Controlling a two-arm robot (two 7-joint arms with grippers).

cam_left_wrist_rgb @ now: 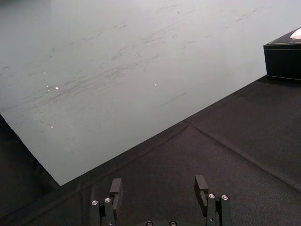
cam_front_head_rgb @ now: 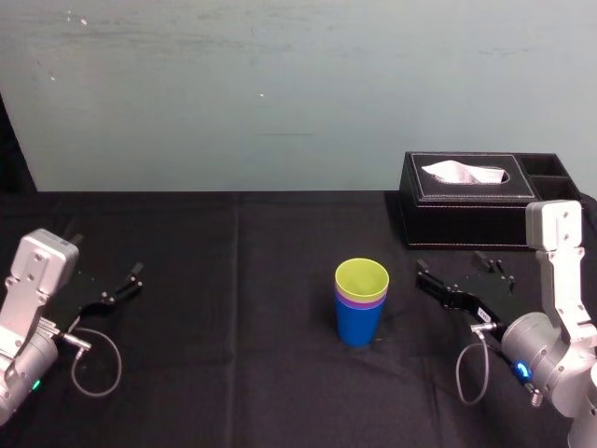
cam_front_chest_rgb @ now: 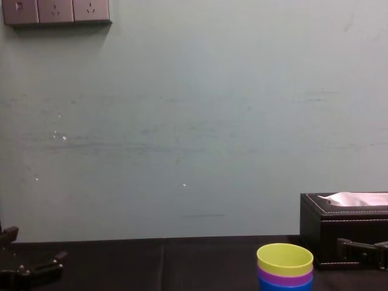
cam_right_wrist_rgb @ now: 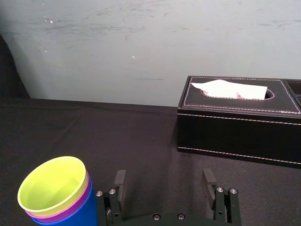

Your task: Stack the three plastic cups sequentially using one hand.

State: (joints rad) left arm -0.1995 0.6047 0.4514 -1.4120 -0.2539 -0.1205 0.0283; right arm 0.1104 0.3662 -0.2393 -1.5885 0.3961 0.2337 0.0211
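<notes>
The three plastic cups stand nested upright in one stack (cam_front_head_rgb: 361,303) at the middle of the black table: blue (cam_front_head_rgb: 359,325) outermost, a purple rim (cam_front_head_rgb: 361,302) inside it, yellow-green (cam_front_head_rgb: 362,279) innermost on top. In the right wrist view the stack (cam_right_wrist_rgb: 59,190) sits just beside my right gripper. That right gripper (cam_front_head_rgb: 452,277) is open and empty, a short way right of the stack, apart from it. Far to the left my left gripper (cam_front_head_rgb: 129,283) rests open and empty above the cloth.
A black tissue box (cam_front_head_rgb: 466,199) with a white tissue stands at the back right, behind my right gripper. A pale wall (cam_front_chest_rgb: 194,121) closes the table's far edge. Cables loop beside both arms.
</notes>
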